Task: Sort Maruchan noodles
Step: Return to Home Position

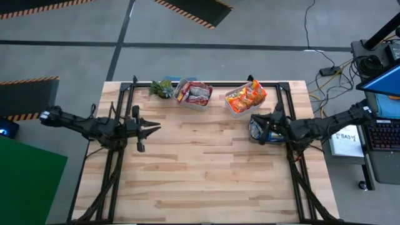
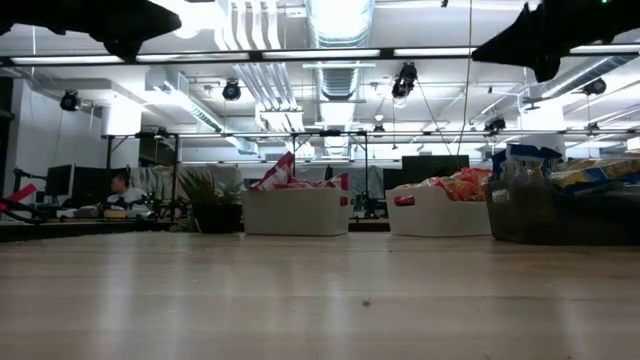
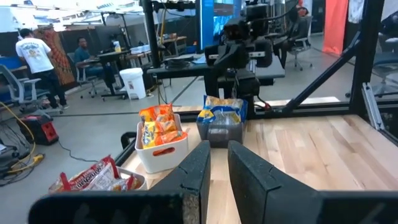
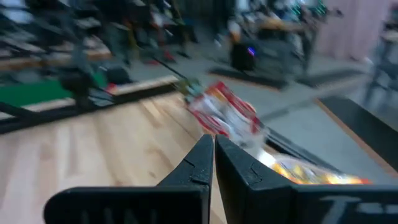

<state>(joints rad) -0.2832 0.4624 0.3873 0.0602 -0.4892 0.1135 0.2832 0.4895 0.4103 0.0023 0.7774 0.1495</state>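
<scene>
Noodle packets all sit in tubs; right gripper (image 1: 260,129) hangs over the dark tub (image 1: 252,134), left gripper (image 1: 152,129) waits well apart.

Right fingers (image 4: 200,163) are pressed together and empty, directly above the blue-yellow packets (image 1: 257,124), so this arm is the nearer one and probably has to pull back toward its own side to clear the rim. Left fingers (image 3: 198,169) are all but closed on nothing. Orange packets (image 1: 245,98) fill the white tub (image 1: 235,112), tilted toward the far edge. Pink-red packets (image 1: 196,92) stick up from a pale tub (image 1: 195,105) beside it. The wrappers are crinkly and glossy, the tubs are rigid with smooth walls, and the tabletop (image 1: 200,169) is pale wood planks with no loose packet showing.
</scene>
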